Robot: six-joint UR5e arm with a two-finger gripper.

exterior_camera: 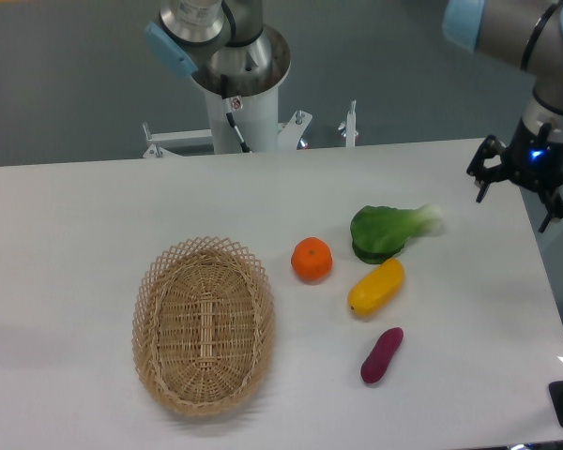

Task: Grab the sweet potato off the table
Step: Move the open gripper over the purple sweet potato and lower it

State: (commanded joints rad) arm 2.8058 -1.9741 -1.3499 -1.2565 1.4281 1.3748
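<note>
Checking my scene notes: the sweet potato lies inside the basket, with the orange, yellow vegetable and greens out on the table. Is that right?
Not quite. The sweet potato is not in the basket; the camera view shows it lying on the table, right of the basket and below the yellow vegetable. The orange and greens are on the table as you wrote.

You have 1 fixed camera, mounted high at the near edge, looking down across the whole tabletop [94, 216] toward the arm's base [239, 94].

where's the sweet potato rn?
The sweet potato lies on the table, front right in the camera view, just below the yellow vegetable.
</note>
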